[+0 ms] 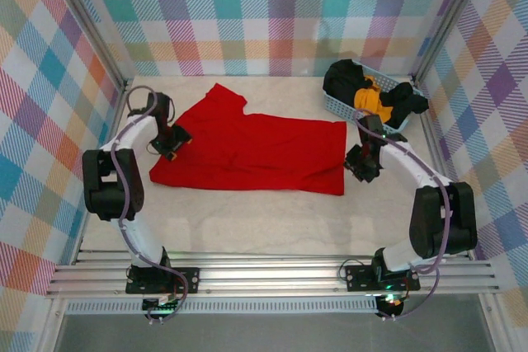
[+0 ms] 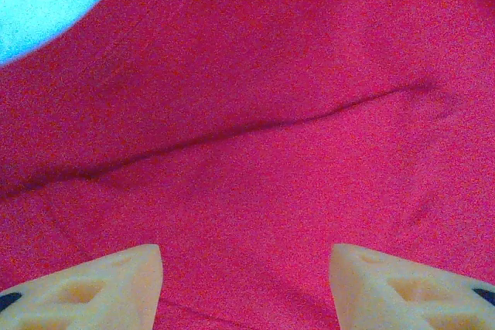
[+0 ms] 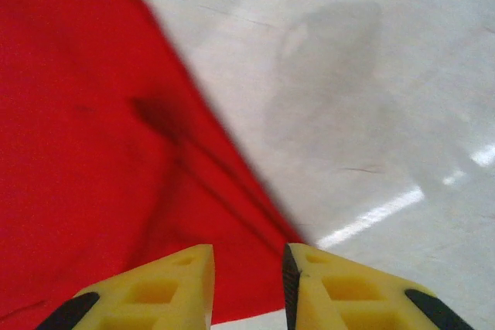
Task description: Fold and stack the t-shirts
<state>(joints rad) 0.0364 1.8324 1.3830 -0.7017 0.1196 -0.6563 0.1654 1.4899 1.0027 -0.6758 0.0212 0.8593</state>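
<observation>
The red t-shirt (image 1: 256, 147) lies lengthwise across the worktop (image 1: 247, 220); left tool (image 1: 171, 144) and right tool (image 1: 360, 167) flank its ends, parted, empty.

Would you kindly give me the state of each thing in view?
red t-shirt: flat on table, not gripped
basket: upright, holding shirts
black t-shirts: crumpled in basket
orange-yellow t-shirt: crumpled in basket
left gripper: open over red t-shirt
right gripper: narrowly open at its edge
</observation>
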